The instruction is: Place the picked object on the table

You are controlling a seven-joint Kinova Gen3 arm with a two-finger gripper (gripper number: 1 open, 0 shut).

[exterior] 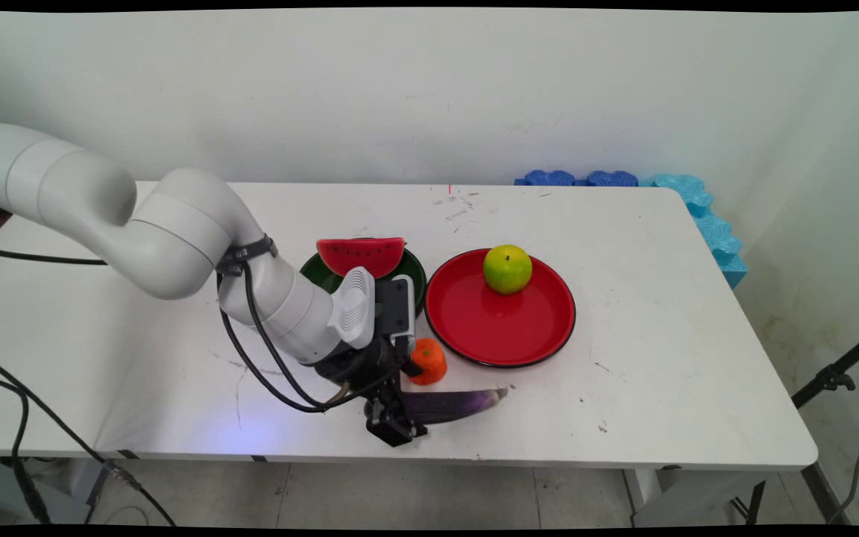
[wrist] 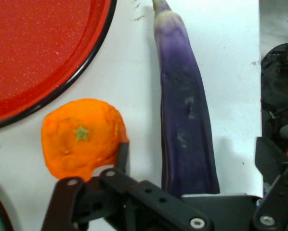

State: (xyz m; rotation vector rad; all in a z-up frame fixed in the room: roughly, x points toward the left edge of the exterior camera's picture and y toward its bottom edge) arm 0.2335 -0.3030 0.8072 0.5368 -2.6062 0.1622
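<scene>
At the near edge of the tabletop (exterior: 661, 388) the end effector (exterior: 392, 421) is down low over the thick end of a long purple eggplant (wrist: 185, 120), which lies flat along the front edge with its pale stem tip pointing toward the right of the main view. In the hand view the 2 fingers (wrist: 122, 156) are spread, 1 on the orange side and the other out past the eggplant by the tabletop's edge, so the eggplant lies between them, with no contact visible.

The eggplant looks smooth and glossy, probably a light toy, likely stiff and a little slippery. Its thick body near the end effector seems the best place to take hold, since the tapered tip would slip.

Just beside the eggplant, farther in, sits a small orange (exterior: 428, 362), lumpy and apart from it. Beyond that is a red plate (exterior: 474, 328) with a black rim, carrying a green apple (exterior: 507, 268) at its far side. To its left a dark green plate (exterior: 414, 272) holds a watermelon slice (exterior: 361, 255), partly hidden by the arm. Blue foam pieces (exterior: 698, 209) lie at the far right corner
</scene>
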